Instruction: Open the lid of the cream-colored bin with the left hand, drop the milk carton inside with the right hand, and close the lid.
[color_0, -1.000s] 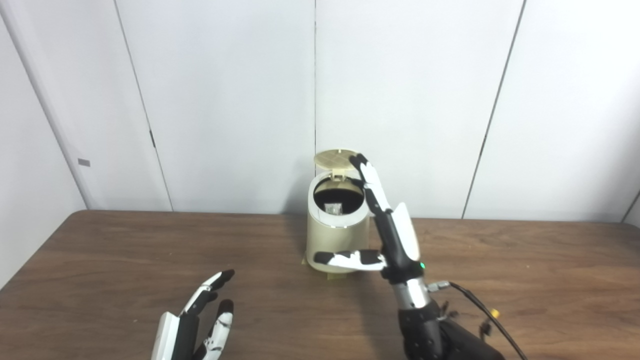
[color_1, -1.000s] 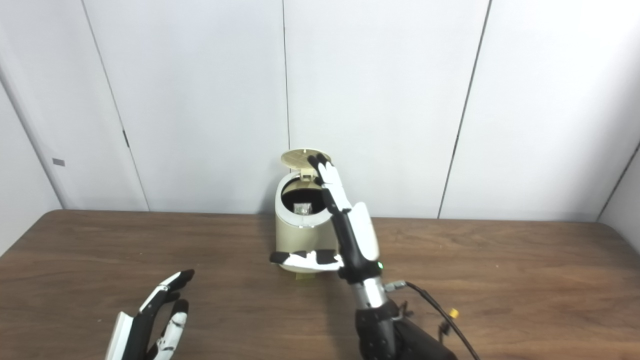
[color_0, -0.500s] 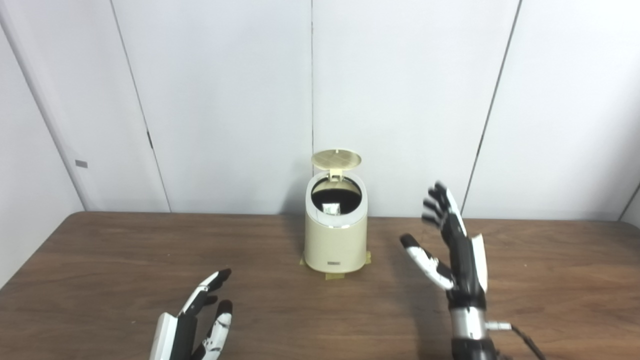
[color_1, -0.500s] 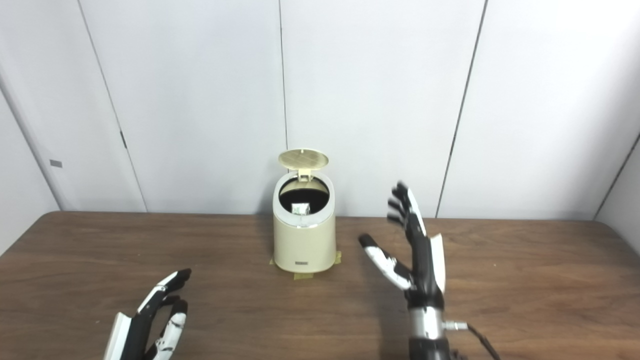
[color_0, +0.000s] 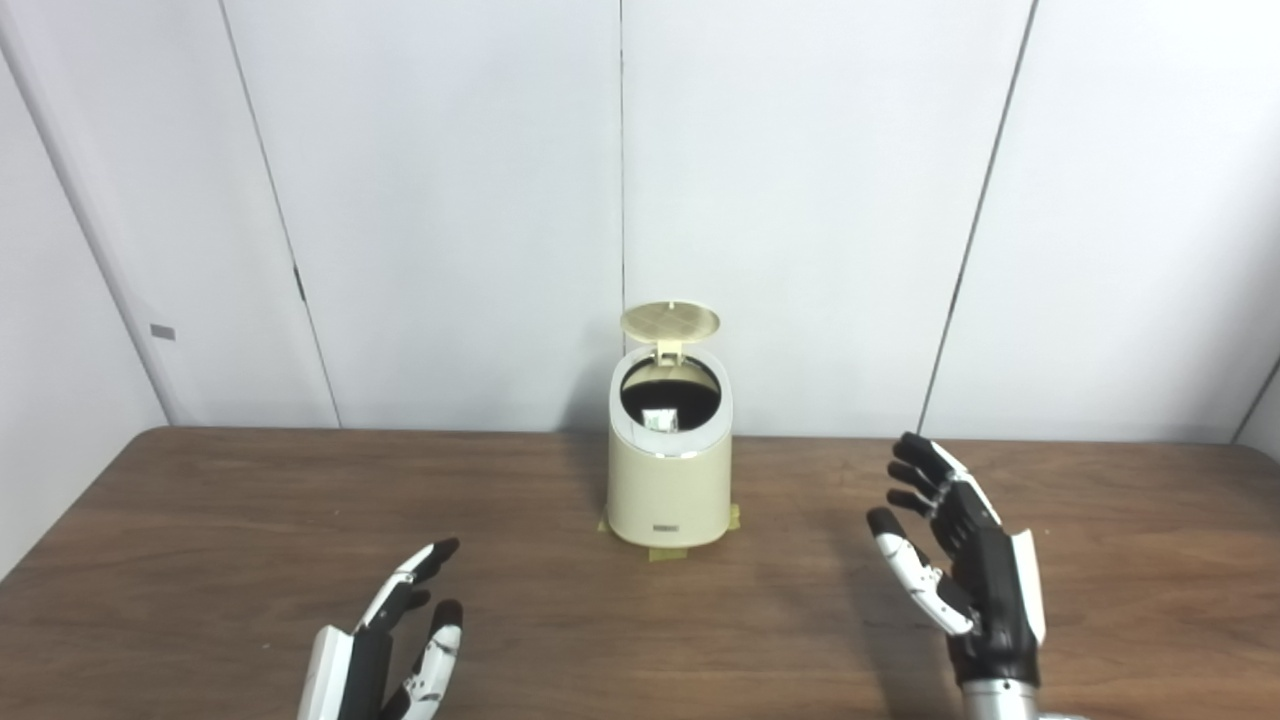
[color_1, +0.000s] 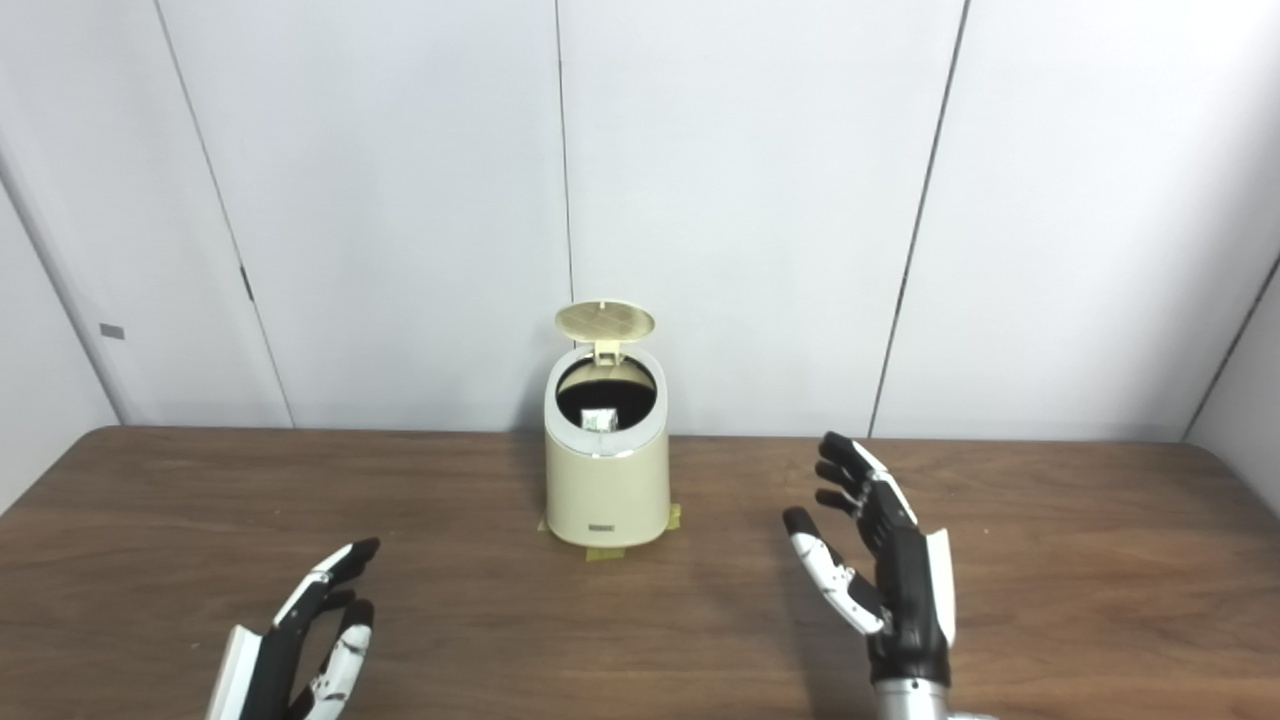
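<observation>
Left eye view is showing us the cream-colored bin (color_0: 668, 470) standing at the far middle of the brown table (color_0: 200, 560). Its lid (color_0: 669, 320) is standing up, open. A small pale thing, likely the milk carton (color_0: 660, 420), is sitting down inside the dark hole. A second ago our right hand (color_0: 960, 570) was up by the lid. Now we are pulling it back, near and to the right, well apart from the bin. Its fingers are half curled and are holding nothing. Our left hand (color_0: 390, 640) is still waiting near the left edge, fingers apart, empty too. We think the drop is done. The lid is not yet closed, so we are needing to push it down next.
</observation>
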